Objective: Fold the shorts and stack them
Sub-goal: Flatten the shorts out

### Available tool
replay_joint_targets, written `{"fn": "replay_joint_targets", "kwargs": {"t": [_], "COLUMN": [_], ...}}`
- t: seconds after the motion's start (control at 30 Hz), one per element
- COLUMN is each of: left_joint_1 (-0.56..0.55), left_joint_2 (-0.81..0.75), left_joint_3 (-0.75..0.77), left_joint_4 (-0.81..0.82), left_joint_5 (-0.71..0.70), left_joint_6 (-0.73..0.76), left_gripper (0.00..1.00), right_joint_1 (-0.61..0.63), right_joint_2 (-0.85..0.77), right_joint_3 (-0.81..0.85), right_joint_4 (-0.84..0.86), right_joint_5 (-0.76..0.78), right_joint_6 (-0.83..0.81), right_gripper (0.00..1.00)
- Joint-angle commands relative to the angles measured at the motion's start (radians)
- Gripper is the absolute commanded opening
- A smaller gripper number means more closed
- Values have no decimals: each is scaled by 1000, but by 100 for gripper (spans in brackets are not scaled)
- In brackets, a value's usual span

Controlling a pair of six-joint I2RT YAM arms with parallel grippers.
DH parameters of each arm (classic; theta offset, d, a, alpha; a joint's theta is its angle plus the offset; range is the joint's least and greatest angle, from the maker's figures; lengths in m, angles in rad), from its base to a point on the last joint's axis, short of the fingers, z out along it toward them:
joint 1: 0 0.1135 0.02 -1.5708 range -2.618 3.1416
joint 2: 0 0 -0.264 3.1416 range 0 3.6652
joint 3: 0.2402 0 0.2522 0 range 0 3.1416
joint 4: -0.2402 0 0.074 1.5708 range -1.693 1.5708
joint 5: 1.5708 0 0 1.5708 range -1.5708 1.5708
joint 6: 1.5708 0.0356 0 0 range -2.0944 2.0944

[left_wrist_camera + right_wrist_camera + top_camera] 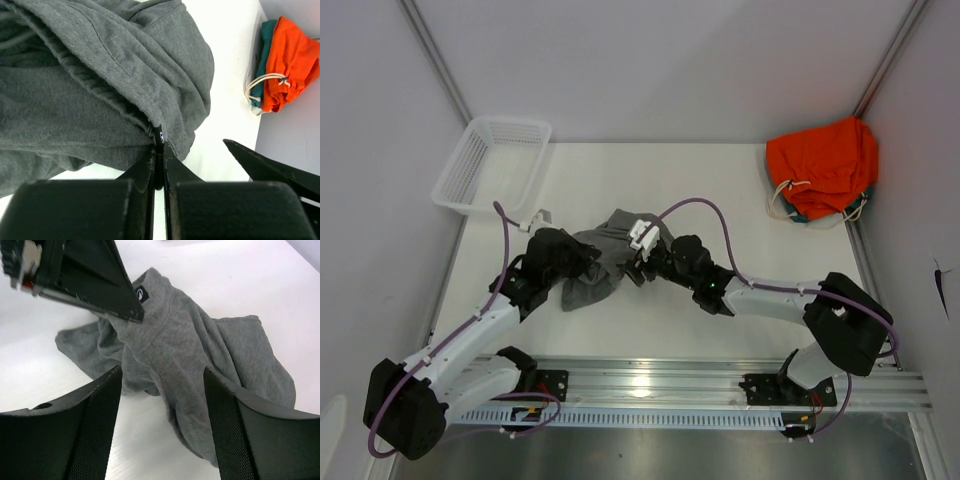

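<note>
Grey jersey shorts [598, 262] lie bunched near the bench [720, 205] centre. At their 9 o'clock the left tool [159, 147] pinches a hem tight. At 3 o'clock the right tool [162, 372] hangs over them, spread wide. An orange garment [820, 165] sits at 2 o'clock.

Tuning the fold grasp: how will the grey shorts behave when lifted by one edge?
Likely floppy: the shorts drape in loose folds where the left gripper pinches them. Probably light: thin fabric, a small pinch holds it. Pushed, it would likely bunch, not slide whole.

Grey shorts [598, 265], seemingly dark-tagged; orange garment [822, 165]
</note>
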Motion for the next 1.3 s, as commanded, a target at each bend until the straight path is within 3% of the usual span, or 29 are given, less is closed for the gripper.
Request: {"fn": "replay_joint_targets", "kwargs": {"t": [0.0,0.13,0.4,0.6,0.67,0.77,0.9,1.0,1.1,1.13,1.17,1.23,1.27], "left_joint_1": [14,16,16,16,14,16,16,17,29,31,34,34,32], "left_joint_2": [5,16,34,29,28,28,25,22,8,2,-6,-30,-37], "left_joint_3": [64,77,83,93,101,110,112,107,107,109,109,109,107], "left_joint_4": [-13,-16,-4,-20,-24,-30,-40,-40,-30,-34,-51,-59,-63], "left_joint_5": [52,79,106,100,108,108,108,108,145,138,131,120,120], "left_joint_6": [52,57,66,75,85,94,108,126,161,163,163,170,174], "left_gripper": [5,5,5,6,6,5,8,16,45,68,78,92,92], "right_joint_1": [9,21,52,56,62,64,65,61,42,35,29,12,7], "right_joint_2": [33,60,94,122,140,166,168,146,122,114,111,105,102], "right_joint_3": [37,66,95,110,119,159,184,173,170,170,171,175,175], "right_joint_4": [53,37,34,7,8,-38,-52,-36,-35,-37,-42,-46,-45], "right_joint_5": [-49,-34,-16,-89,-65,-75,-75,-88,-105,-115,-125,-146,-148], "right_joint_6": [-114,-124,-158,-187,-186,-189,-166,-138,-106,-100,-92,-74,-74], "right_gripper": [67,52,52,54,40,33,0,0,0,0,0,0,0]}}
